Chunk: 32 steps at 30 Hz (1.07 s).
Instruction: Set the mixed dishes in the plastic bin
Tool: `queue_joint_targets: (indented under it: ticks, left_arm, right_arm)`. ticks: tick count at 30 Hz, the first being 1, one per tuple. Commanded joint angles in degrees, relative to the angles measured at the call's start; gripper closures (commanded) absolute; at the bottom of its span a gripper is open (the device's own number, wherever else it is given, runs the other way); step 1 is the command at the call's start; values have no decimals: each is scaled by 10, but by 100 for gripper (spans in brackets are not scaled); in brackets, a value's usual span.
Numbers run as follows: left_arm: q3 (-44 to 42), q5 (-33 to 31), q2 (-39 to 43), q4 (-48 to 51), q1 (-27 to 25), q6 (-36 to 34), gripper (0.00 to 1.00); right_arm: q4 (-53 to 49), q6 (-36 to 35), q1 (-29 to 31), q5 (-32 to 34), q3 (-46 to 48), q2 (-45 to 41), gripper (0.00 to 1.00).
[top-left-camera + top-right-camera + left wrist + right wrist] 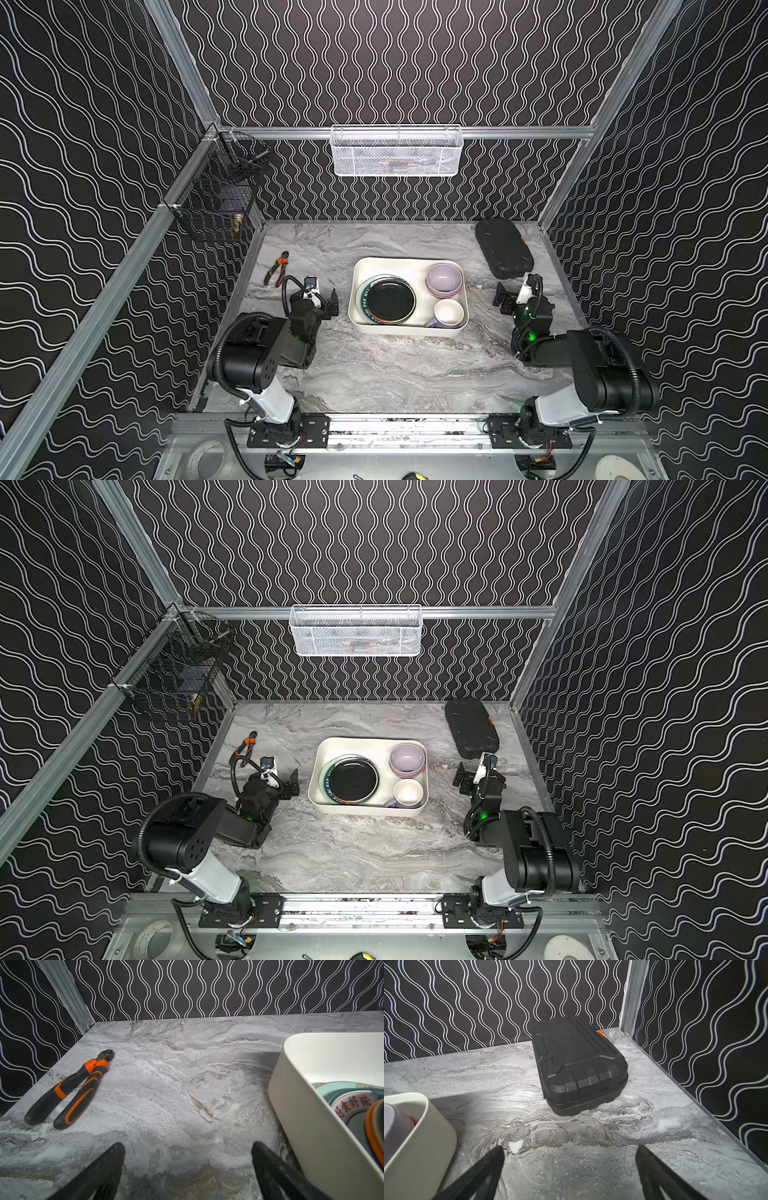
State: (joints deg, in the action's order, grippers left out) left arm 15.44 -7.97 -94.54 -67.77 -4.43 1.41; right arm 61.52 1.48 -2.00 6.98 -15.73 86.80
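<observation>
Plastic bin (407, 331) with dishes (390, 298) sits between left tool (188, 1144) and right tool (570, 1147), both wide and empty.

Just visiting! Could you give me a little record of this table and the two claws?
bin: cream tub, centre of table
plates: stacked in bin, black plate on top
lavender bowl: in bin, nested on a second bowl
mug: in bin, upright
left gripper: open, empty, beside bin
right gripper: open, empty, beside bin
elsewhere on table: pliers, black case
</observation>
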Motion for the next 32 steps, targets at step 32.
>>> queue_joint_targets:
  ticks: [32]
  left_arm:
    - [0,-19,1,-32,-8,-14,1]
  right_arm:
    - [59,-8,0,-4,3,16,1]
